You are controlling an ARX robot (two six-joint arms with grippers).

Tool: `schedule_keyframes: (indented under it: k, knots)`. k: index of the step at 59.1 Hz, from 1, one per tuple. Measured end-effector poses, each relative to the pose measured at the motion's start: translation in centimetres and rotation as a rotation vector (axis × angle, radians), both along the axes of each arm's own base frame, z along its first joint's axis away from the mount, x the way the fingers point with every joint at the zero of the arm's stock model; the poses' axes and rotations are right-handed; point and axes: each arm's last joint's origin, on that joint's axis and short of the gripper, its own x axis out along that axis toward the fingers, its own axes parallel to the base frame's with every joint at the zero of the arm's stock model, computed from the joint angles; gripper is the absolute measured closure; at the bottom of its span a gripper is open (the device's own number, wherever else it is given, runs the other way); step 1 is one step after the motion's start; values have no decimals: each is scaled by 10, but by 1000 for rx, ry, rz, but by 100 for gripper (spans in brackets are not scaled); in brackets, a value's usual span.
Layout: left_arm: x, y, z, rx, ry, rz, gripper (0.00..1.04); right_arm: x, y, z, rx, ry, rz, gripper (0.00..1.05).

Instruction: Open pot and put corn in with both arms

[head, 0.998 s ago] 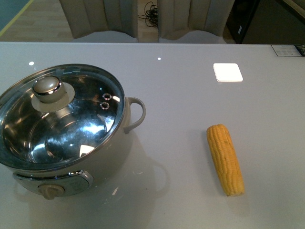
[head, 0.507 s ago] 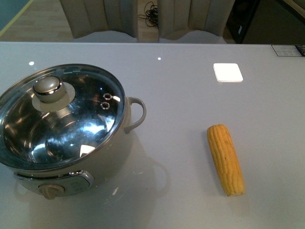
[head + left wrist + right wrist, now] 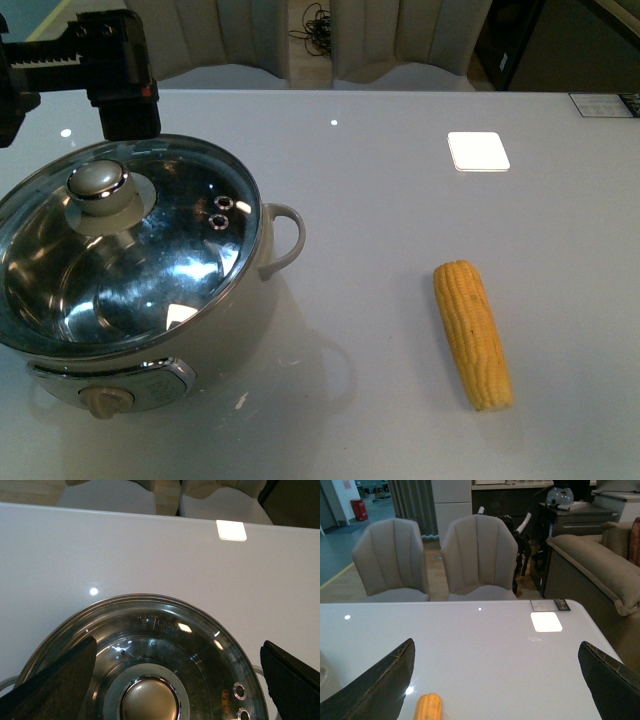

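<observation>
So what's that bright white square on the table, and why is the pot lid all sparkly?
Front view: the square looks like a lamp's glare on the shiny table, and the lid mirrors bright patches too. Left wrist view: same square, more sparkles on the lid, all sharp. Right wrist view: the square again, plus small light dots on the table.

A: Where's the pot (image 3: 235, 330)?
B: On the table's (image 3: 400, 200) left side, lid (image 3: 170, 270) on it. The left arm (image 3: 115, 60) hangs above its far rim.
A: And the corn (image 3: 472, 333)?
B: Right of the pot, well apart, lying on the table. Two chairs (image 3: 477, 555) stand behind.
</observation>
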Motion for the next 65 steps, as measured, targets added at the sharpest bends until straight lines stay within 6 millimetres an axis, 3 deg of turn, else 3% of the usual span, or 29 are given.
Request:
schedule_keyframes:
  k: [10, 27, 58, 65]
  knots:
    - [8, 1, -28, 41, 66, 28, 7, 0, 0, 0, 0, 0, 0, 9]
    - [6, -6, -48, 65, 104, 19, 7, 0, 0, 0, 0, 0, 0, 9]
    - [7, -5, -61, 106, 143, 44, 7, 0, 0, 0, 0, 0, 0, 9]
    - [9, -5, -61, 106, 141, 46, 22, 0, 0, 0, 0, 0, 0, 9]
